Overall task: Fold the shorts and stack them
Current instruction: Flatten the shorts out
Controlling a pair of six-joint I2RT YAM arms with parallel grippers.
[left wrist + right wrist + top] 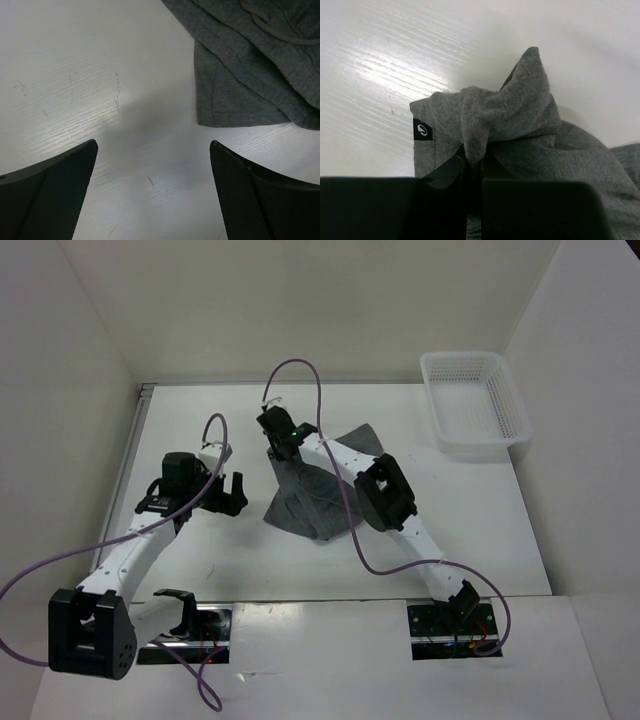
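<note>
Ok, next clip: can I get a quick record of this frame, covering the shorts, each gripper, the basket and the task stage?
shorts: dark grey, rumpled on the table, not folded
right gripper: jaws shut on a pinched-up ridge of the shorts, beside a small black label
left gripper: jaws wide open over bare table, beside a hem, not touching the fabric
basket: white mesh, far right corner, apart from the shorts
task stage: fold not yet done
</note>
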